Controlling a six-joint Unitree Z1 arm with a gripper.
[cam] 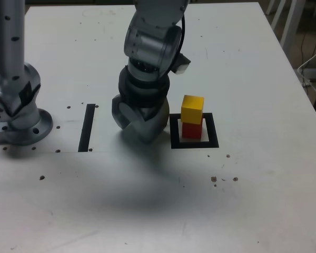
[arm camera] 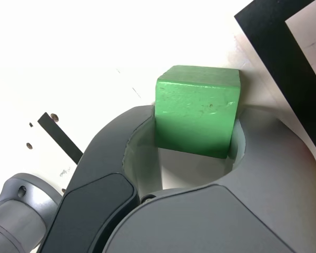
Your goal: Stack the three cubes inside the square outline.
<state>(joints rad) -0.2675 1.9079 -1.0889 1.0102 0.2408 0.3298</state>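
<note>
**Jaws Closed on the Green Cube Beside a Two-Cube Stack**

The gripper (arm camera: 197, 142) sat low on the white surface (cam: 263, 200), its jaws closed around the green cube (arm camera: 197, 108). The wrist view showed both curved jaws pressed against opposite faces of the cube, with its front part projecting clear of them. In the exterior view the arm's body hid the cube entirely.

Just beyond the jaws, toward the exterior view's right, lay the square outline (cam: 213, 143). Inside it the red cube (cam: 191, 130) rested on the white centre, and the yellow cube (cam: 192, 108) sat on top of it, turned slightly out of line. The stack stood near the jaws but apart from them.

On the jaws' other side, toward the exterior view's left, ran a straight black strip (cam: 87, 127), with the arm's base (cam: 18, 124) further off.

Judging from this layout, two cubes were already placed and the green one was the last. Gripping it by its sides probably left its underside free to land on the yellow cube.
</note>
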